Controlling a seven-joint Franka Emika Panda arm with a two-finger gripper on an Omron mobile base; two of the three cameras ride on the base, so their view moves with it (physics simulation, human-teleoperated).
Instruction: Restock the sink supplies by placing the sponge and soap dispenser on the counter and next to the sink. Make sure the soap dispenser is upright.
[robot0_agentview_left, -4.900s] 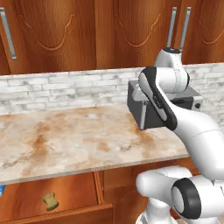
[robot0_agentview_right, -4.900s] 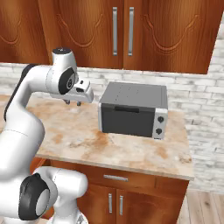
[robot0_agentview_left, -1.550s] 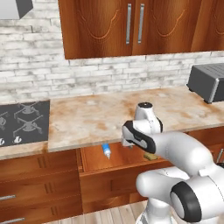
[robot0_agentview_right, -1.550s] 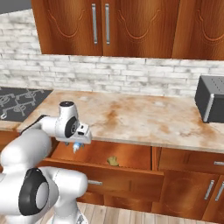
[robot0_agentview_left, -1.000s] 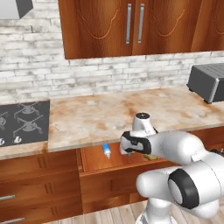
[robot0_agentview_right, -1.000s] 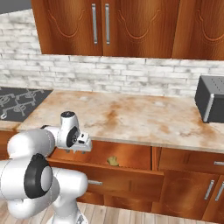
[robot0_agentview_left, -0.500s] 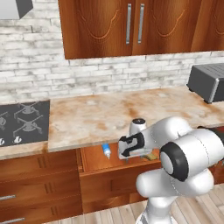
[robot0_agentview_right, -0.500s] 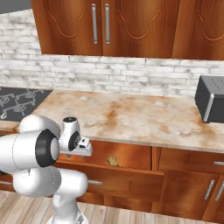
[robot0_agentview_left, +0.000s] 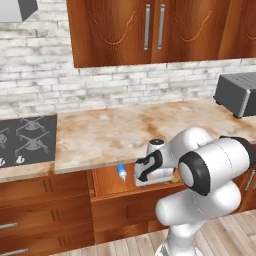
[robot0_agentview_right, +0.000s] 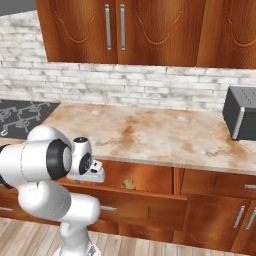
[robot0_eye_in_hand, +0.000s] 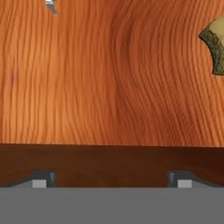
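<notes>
Brick wall and brown cabinets back the marble table (robot0_agentview_left: 110, 135), and below its front edge you see an open wooden drawer (robot0_agentview_right: 150, 176). Inside that drawer the soap dispenser (robot0_agentview_left: 121, 173) lies on its side toward the hob (robot0_agentview_left: 27, 140) end, and the sponge (robot0_agentview_right: 129, 184) rests on the drawer floor well apart from it, at the right edge of the hand view (robot0_eye_in_hand: 214, 43). Your tool (robot0_eye_in_hand: 111, 181) hangs over the drawer between them, jaws spread wide and holding nothing.
</notes>
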